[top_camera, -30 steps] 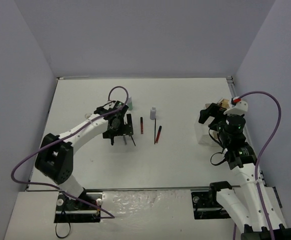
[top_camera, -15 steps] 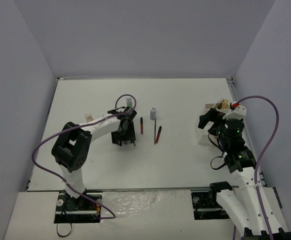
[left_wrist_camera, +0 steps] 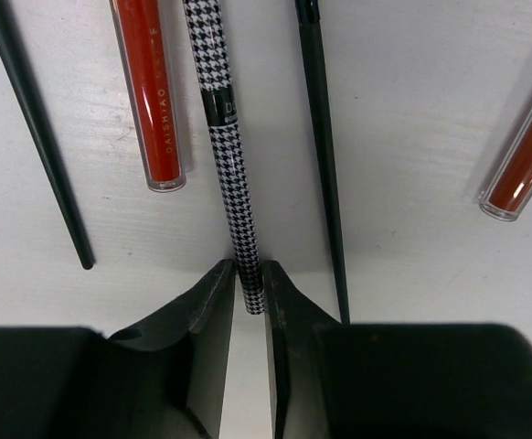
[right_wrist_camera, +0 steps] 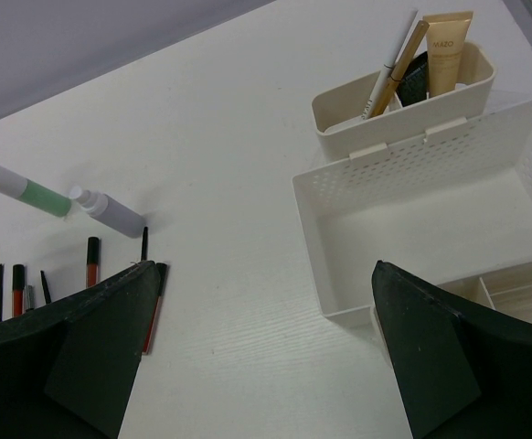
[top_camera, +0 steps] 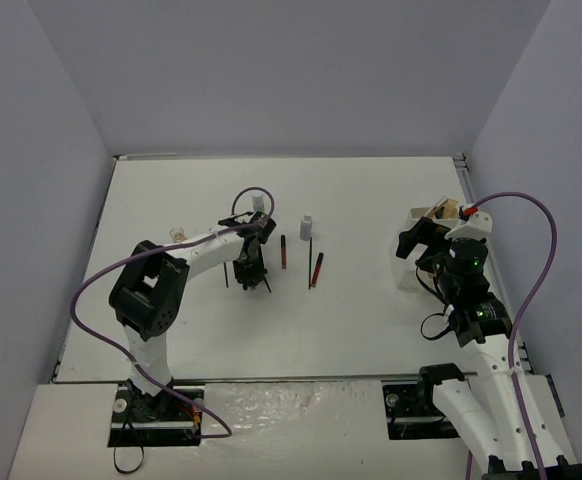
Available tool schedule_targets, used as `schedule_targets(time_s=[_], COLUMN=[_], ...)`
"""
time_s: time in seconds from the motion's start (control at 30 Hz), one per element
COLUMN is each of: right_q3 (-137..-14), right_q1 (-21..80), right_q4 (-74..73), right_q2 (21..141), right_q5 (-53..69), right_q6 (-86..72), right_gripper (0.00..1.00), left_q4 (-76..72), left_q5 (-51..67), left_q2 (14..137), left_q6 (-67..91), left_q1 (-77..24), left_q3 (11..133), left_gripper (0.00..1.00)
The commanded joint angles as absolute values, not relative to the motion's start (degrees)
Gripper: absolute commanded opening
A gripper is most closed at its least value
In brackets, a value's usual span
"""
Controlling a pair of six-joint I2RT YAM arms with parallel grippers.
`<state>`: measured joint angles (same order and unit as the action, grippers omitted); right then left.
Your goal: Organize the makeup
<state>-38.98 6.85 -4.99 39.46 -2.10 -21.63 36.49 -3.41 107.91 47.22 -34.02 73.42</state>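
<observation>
In the left wrist view a black-and-white houndstooth stick (left_wrist_camera: pixel 225 137) lies on the table. My left gripper (left_wrist_camera: pixel 250 283) is shut on its near end. Beside it lie a red tube (left_wrist_camera: pixel 149 101), two thin black sticks (left_wrist_camera: pixel 324 165) and another red tube (left_wrist_camera: pixel 526 155). From above, the left gripper (top_camera: pixel 249 268) sits low over this row. The grey bottle (top_camera: pixel 306 227) and the green-based bottle (top_camera: pixel 259 204) stand behind it. My right gripper (right_wrist_camera: pixel 266 302) hangs open and empty near the white tray (right_wrist_camera: pixel 412 174). A beige tube (right_wrist_camera: pixel 447 50) and tan and white sticks (right_wrist_camera: pixel 399 64) stand in the tray's back compartment.
A small pale bottle (top_camera: pixel 177 233) lies behind the left forearm. A red stick (top_camera: pixel 283 251) and a red-and-black stick (top_camera: pixel 317 268) lie mid-table. The tray (top_camera: pixel 411 270) sits by the right wall under the right arm.
The left gripper has come down onto the row of sticks and closed from wide open onto the houndstooth stick. The right arm has barely shifted and stays open.
</observation>
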Motion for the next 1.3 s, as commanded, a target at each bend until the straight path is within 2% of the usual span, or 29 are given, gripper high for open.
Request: schedule_targets(time_s=[0.0, 0.13, 0.37, 0.53, 0.73, 0.97, 1.27], right_q3=[-39.13, -39.11, -40.22, -44.56, -51.16, -58.28, -61.4], right_q1=[7.03, 7.03, 7.03, 7.06, 7.81, 9.7, 16.81], right_q4=[-1.67, -1.67, -2.49, -3.35, -3.17, -1.16, 2.94], right_q2=[38.94, 38.86, 38.43, 39.61, 45.64, 51.27, 56.19], right_q5=[-2.75, -2.8, -0.89, 9.05, 25.15, 37.71, 41.48], right_q6=[-21.71, -21.71, -21.07, -19.8, -21.42, -22.72, -23.23], right_gripper=[1.0, 1.0, 1.0, 1.0, 0.99, 0.98, 0.94], left_q4=[35.95, 36.02, 38.27, 39.39, 26.1, 11.58, 9.64], left_q5=[-4.55, -4.32, -5.03, -10.56, -17.21, -9.99, -4.21], left_q2=[107.38, 106.31, 102.28, 94.89, 84.05, 74.26, 74.19], left_q6=[48.25, 48.16, 47.0, 39.56, 22.45, 9.62, 4.94], left_q1=[-34.26, -34.19, -34.5, -37.96, -49.91, -54.77, -57.75], left_q3=[74.03, 73.81, 75.41, 77.82, 76.07, 70.43, 74.03], left_gripper=[0.11, 0.01, 0.0, 0.0, 0.0, 0.0, 0.0])
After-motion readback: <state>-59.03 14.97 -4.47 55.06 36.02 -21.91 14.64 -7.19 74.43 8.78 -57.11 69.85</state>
